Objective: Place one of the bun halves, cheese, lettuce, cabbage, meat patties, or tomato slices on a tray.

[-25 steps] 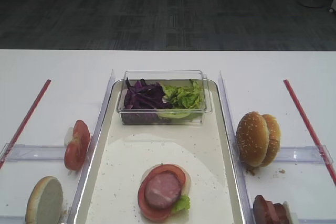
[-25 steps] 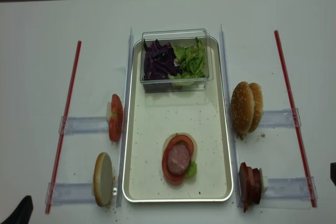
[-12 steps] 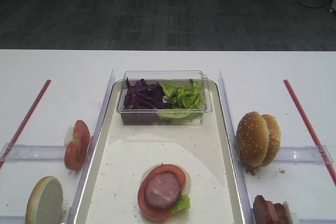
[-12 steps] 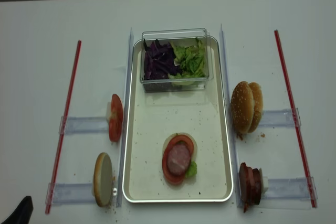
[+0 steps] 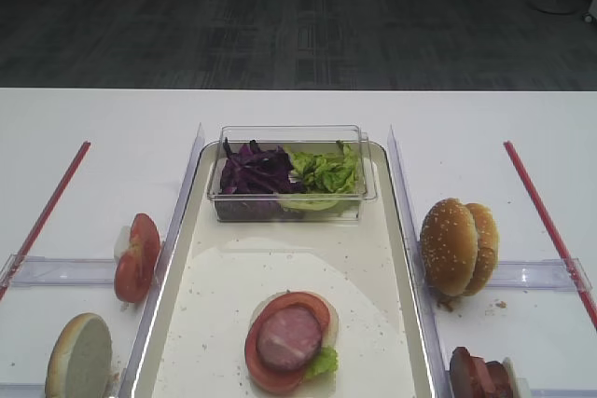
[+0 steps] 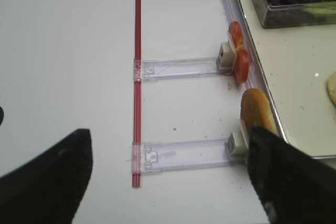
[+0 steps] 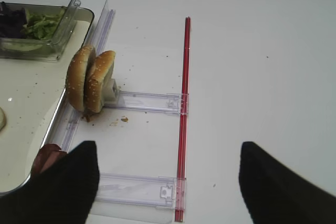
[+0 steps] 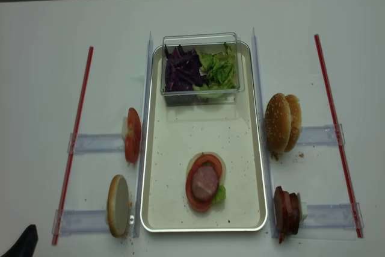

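Note:
On the cream tray (image 8: pixel 162 148) lies a stack: a meat patty (image 8: pixel 205 180) on a tomato slice (image 8: pixel 192 194), with a lettuce scrap (image 8: pixel 219 194) beside it. Left of the tray, tomato slices (image 8: pixel 132 135) and a bun half (image 8: pixel 118 205) stand on edge. To its right stand sesame bun halves (image 8: pixel 283 123) and more meat patties (image 8: pixel 287 212). My left gripper (image 6: pixel 168 182) is open over bare table, its right finger (image 6: pixel 289 177) near the bun half (image 6: pixel 256 111). The right gripper (image 7: pixel 170 187) is also open and empty, right of the sesame bun halves (image 7: pixel 89 80).
A clear box (image 8: pixel 201 39) at the tray's far end holds purple cabbage (image 8: pixel 182 69) and green lettuce (image 8: pixel 219 69). Red strips (image 8: pixel 75 136) (image 8: pixel 337 130) and clear plastic holders (image 8: pixel 96 143) (image 8: pixel 319 135) lie on the white table on both sides.
A dark tip of the right arm at the overhead view's right edge has gone out of view. The food has not moved.

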